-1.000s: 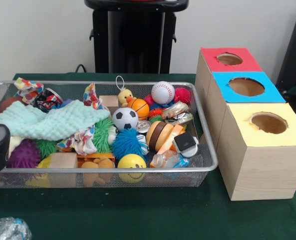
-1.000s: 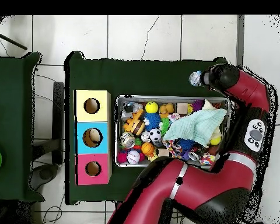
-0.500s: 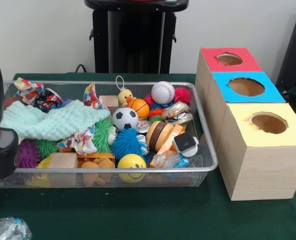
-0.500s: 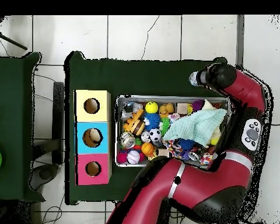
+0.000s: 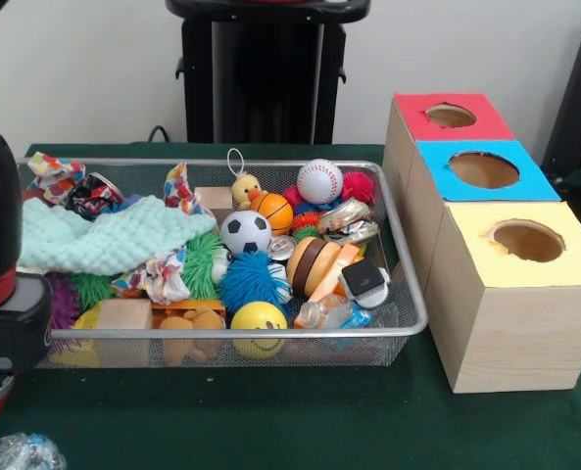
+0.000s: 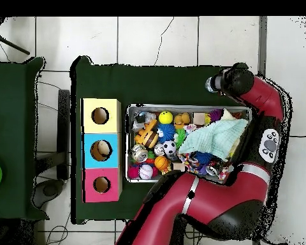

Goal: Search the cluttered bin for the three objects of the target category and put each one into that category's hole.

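**Arm reaches past the bin's end**

Green cloth covers a table. At left, the gripper [image 6: 213, 83] hovers over a crumpled bottle [image 5: 16, 452] outside the cluttered bin [image 5: 408, 294]; jaw state cannot be told. Another bottle [image 5: 331, 313] lies inside, near the yellow-topped box [image 5: 515, 294]. Thin plastic could buckle and slip when squeezed.

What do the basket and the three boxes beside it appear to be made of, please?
The wide shallow basket looks like silver wire mesh with a rounded metal rim: its contents show through. The three boxes look like pale wood, judging by grain lines, with matte red, blue and yellow tops, possibly paper.
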Action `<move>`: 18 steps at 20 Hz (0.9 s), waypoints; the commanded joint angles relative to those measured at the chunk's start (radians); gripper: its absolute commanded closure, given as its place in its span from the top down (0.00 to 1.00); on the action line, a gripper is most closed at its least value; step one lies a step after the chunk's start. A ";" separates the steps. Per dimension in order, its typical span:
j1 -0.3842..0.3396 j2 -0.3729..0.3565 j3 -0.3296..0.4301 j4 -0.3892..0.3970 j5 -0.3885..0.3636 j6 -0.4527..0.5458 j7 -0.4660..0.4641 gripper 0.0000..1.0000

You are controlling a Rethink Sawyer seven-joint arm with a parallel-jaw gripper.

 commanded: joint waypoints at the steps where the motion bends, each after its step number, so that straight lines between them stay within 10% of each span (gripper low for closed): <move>1: 0.014 0.107 0.087 0.012 0.055 0.034 0.119 0.00; 18: 0.067 -0.030 0.130 0.226 0.118 0.094 0.141 0.00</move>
